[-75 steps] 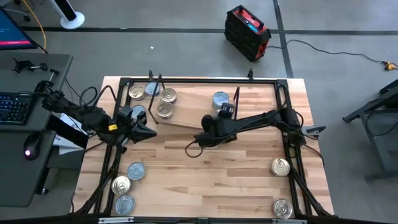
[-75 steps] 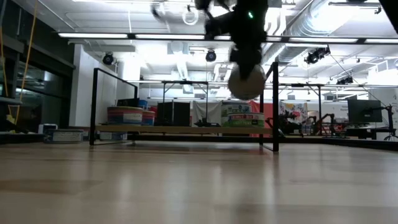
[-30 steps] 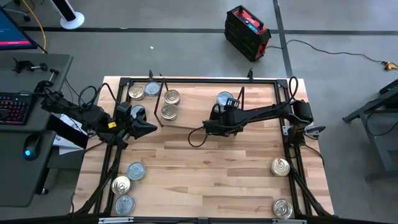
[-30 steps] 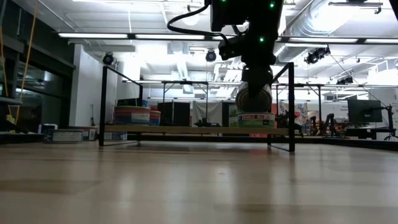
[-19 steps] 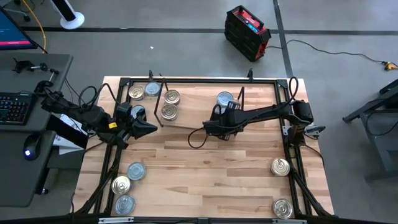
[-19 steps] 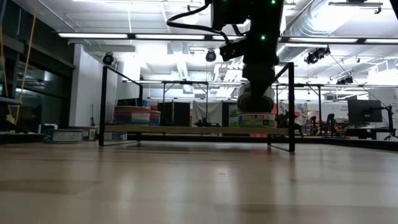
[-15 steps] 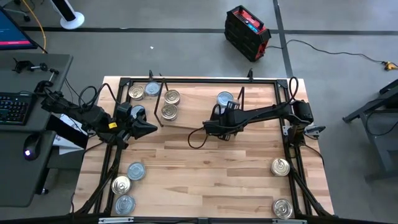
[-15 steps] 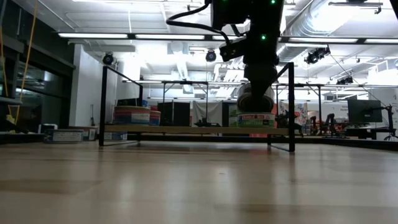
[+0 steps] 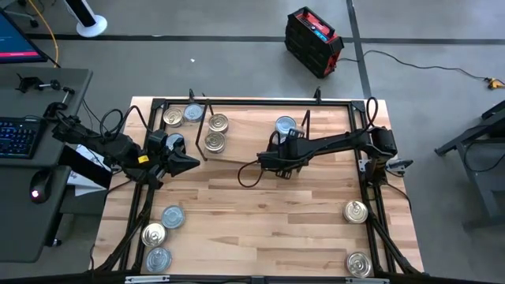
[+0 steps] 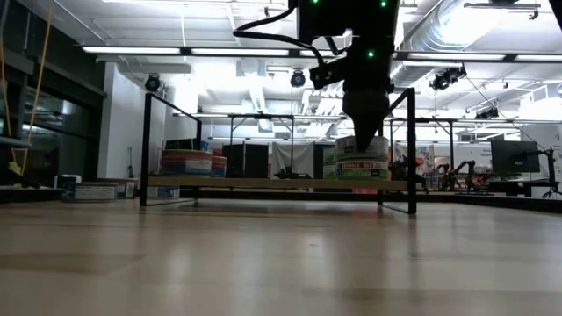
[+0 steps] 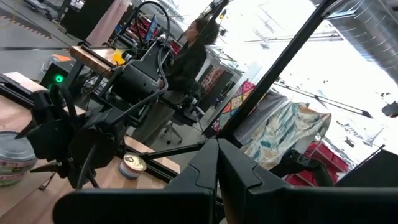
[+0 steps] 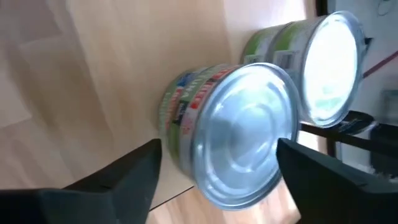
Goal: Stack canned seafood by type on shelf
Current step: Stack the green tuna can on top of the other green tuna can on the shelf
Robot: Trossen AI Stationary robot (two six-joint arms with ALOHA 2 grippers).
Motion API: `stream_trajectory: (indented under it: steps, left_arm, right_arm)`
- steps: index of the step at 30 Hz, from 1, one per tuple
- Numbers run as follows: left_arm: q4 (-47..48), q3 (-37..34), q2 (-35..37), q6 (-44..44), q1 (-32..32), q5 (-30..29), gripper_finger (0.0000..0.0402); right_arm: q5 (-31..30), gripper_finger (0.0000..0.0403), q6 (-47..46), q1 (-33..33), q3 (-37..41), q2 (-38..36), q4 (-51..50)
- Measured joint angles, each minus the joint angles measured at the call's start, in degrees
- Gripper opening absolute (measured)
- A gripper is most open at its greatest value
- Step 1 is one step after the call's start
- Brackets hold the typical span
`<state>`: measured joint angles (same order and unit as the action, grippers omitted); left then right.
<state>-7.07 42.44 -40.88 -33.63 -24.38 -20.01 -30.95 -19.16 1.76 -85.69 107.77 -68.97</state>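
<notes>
The shelf (image 9: 245, 150), a light-wood board with black end brackets, stands at the table's far middle. Two gold-lidded tins (image 9: 215, 132) sit at its left end. At its right end is a silver-lidded stack (image 9: 282, 126) (image 12: 323, 62). In front of that stack, near the board's front edge, a silver-lidded tin (image 12: 239, 130) stands lid up on another. My right gripper (image 9: 276, 154) (image 12: 217, 162) hangs over this tin, open, a finger on either side and apart from it. Its dark tip (image 10: 364, 130) shows above the tins (image 10: 362, 168) in the low view. My left gripper (image 9: 192, 163) (image 11: 217, 149) waits shut by the shelf's left end.
Three tins (image 9: 181, 117) sit beyond the shelf's left bracket. Three lie at the near left (image 9: 162, 234) and two at the near right (image 9: 357, 237). The black frame (image 9: 371, 189) rims the tabletop. A person (image 11: 193, 50) sits in the room beyond.
In the low view the tin that hung tilted in my right gripper, round face toward the near edge, is out of the fingers. A level tin now shows where it hung. The gripper has stayed over the shelf's right end.
</notes>
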Motion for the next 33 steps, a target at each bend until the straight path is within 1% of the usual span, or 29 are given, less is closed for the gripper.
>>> stream_trajectory:
  steps: [4, 9, 11, 13, 15, 17, 20, 22, 24, 27, 30, 33]
  left_arm:
    - [0.0, 0.0, 0.0, 0.02, 0.0, 0.0, 0.0]
    - [0.02, 0.0, 0.01, 0.01, 0.0, 0.0, 0.0]
    - [0.02, 0.0, 0.02, -0.01, 0.0, 0.0, 0.0]
    - [0.02, 0.0, 0.01, -0.01, -0.02, 0.0, 0.0]
    - [0.07, 0.0, -0.02, 0.43, -0.02, 0.0, 0.0]
    - [-0.06, 0.0, -0.92, 1.56, -0.04, -0.04, 0.0]
    - [0.1, 0.0, -2.59, 1.96, -0.04, -0.02, 0.0]
    - [-0.19, 0.0, -4.46, 1.63, -0.02, -0.04, 0.0]
    - [-0.63, 0.0, -6.41, 1.04, -0.02, -0.04, 0.0]
    - [-2.88, 0.0, -9.89, -0.48, -0.02, -0.04, 0.0]
    - [-7.32, -0.02, -12.82, -1.04, -0.02, 0.28, 0.0]
    - [-12.02, -0.02, -14.47, -0.98, -0.02, 0.77, 0.0]
  right_arm:
    - [-0.49, 0.033, 1.48, -0.24, -0.64, 0.0, -0.1]
    - [0.25, 0.0332, 3.19, -0.26, -3.88, 0.0, -0.74]
    - [2.03, 0.0332, 2.86, 0.06, -5.81, 0.0, -0.81]
    - [5.25, 0.0332, 2.71, 0.77, -7.66, 0.0, -0.15]
    - [9.92, 0.0332, 2.7, 1.94, -8.67, 0.0, 2.32]
    - [15.04, 0.0332, 1.5, 3.6, -8.85, 0.0, 6.21]
    - [22.19, 0.0332, 1.49, 7.18, -7.99, -0.04, 8.6]
    - [26.62, 0.0332, 3.09, 10.35, -6.2, -0.09, 9.2]
    - [27.38, 0.0332, 2.2, 13.93, -4.07, -0.09, 8.12]
    - [31.6, 0.0332, -1.11, 19.55, 0.44, -1.38, 5.65]
    - [35.55, 0.0332, -9.3, 25.93, 7.95, -5.88, 6.57]
    - [38.78, 0.0332, -22.75, 32.36, 16.71, -13.13, 10.51]
